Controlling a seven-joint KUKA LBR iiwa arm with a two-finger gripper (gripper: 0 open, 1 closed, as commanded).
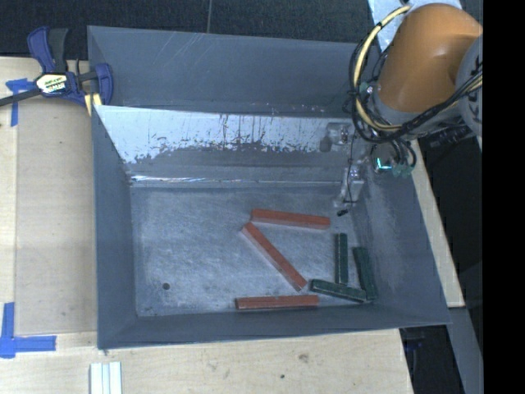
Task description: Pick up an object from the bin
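Observation:
My gripper [348,197] hangs over the right side of the bin, its thin fingers pointing down above the floor, with nothing visible between them. Just below and left of the fingertips lies a red-brown flat stick [289,218], nearly level. A second red-brown stick [274,256] runs diagonally from it toward the lower right. A dark green stick [340,258] stands upright in the view right under the gripper, with another dark green stick [364,272] beside it.
A third red-brown stick [276,302] lies along the bin's front wall. One more dark green stick [338,290] lies tilted at the front right corner. The arm with its orange cover and cables hangs over the bin's upper right.

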